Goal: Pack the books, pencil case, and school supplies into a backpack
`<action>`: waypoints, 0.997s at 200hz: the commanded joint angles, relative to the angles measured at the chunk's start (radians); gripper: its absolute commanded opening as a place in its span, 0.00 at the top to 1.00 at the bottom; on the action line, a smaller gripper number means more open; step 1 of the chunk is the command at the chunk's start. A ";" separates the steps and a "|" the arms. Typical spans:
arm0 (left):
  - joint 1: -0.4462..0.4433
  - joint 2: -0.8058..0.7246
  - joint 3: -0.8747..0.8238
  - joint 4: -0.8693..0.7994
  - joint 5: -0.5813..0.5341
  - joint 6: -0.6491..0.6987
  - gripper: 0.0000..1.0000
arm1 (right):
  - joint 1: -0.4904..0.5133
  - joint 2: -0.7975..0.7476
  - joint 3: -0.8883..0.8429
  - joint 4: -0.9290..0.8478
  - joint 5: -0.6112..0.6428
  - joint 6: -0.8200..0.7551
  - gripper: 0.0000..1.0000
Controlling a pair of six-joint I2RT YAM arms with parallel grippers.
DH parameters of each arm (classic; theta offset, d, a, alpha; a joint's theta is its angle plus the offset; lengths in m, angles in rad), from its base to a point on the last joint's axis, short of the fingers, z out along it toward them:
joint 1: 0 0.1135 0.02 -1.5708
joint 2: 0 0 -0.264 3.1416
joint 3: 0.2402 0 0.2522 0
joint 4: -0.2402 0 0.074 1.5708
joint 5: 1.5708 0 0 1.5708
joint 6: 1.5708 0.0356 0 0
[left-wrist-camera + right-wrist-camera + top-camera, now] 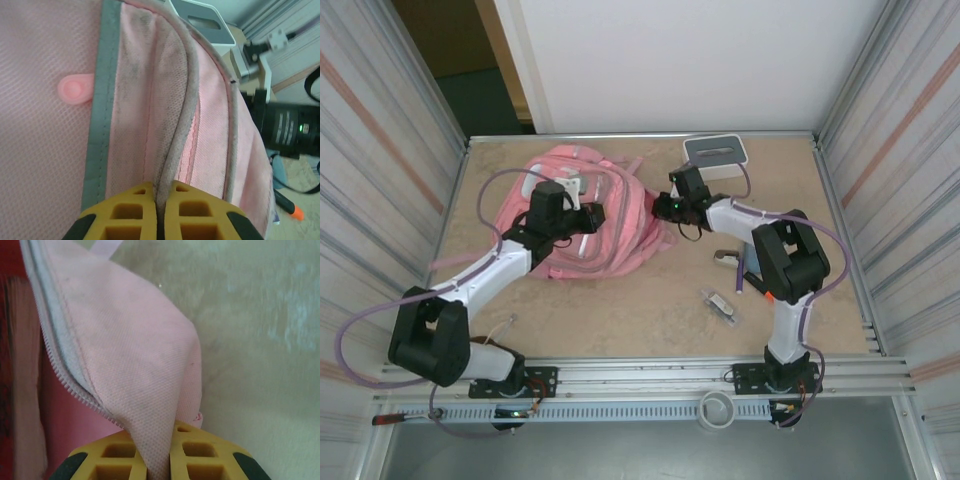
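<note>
Nearest the left wrist lens, the left gripper has its 2 yellow fingers pressed together on a grubby grey-pink cord of piping that runs up along a seam of the backpack. Nothing but the cord itself sits between the pads. Left of the piping, a grey band and a pink round tab lie on the mesh-like cloth. Past the bag's right edge an orange-tipped marker lies on the table. A white box with a grey slotted top stands beyond the bag.

At the right wrist, the right gripper pinches a fold of the backpack's pink fabric, its 2 jaws closed tight on the cloth. A white zip runs down the left edge of that lifted flap. The mottled beige table shows behind it to the right.

From above, the backpack lies on the far-left part of the table, with the left gripper on its middle and the right gripper at its right edge. The white box sits at the far edge, just right of the bag. A clear packet lies on the table near the right arm, well apart from the bag.
</note>
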 commanded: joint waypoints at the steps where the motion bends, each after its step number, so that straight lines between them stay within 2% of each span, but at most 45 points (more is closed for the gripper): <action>1: -0.035 0.065 0.070 0.020 0.012 -0.033 0.85 | -0.074 0.048 0.151 -0.066 -0.061 -0.071 0.88; 22: -0.036 0.129 0.166 -0.067 0.061 0.045 0.66 | -0.124 0.053 0.202 -0.118 -0.169 -0.086 0.78; 36: -0.036 0.117 0.210 -0.159 0.019 0.134 0.56 | -0.142 0.005 0.174 -0.136 -0.179 -0.113 0.68; 60: -0.036 0.015 0.188 -0.227 -0.163 0.298 0.38 | -0.151 -0.129 0.072 -0.171 -0.122 -0.163 0.50; 92: -0.034 -0.141 0.073 -0.185 -0.413 0.503 0.19 | -0.113 -0.316 -0.139 -0.138 -0.038 -0.155 0.37; 112: -0.033 -0.210 -0.005 -0.139 -0.427 0.637 0.17 | -0.040 -0.375 -0.251 -0.072 -0.032 -0.117 0.31; 123: -0.033 -0.241 -0.048 -0.128 -0.408 0.703 0.17 | 0.009 -0.372 -0.291 -0.006 -0.070 -0.073 0.29; 135: -0.033 -0.271 -0.094 -0.090 -0.433 0.736 0.16 | 0.084 -0.345 -0.305 0.049 -0.088 -0.032 0.26; 161: -0.029 -0.331 -0.125 -0.096 -0.514 0.695 0.16 | 0.216 -0.267 -0.300 0.047 0.095 0.035 0.23; 183: -0.022 -0.362 -0.144 -0.093 -0.514 0.683 0.16 | 0.225 -0.220 -0.319 0.048 0.213 0.066 0.28; 199: -0.020 -0.364 -0.147 -0.108 -0.488 0.685 0.16 | 0.218 -0.206 -0.319 0.033 0.295 0.032 0.40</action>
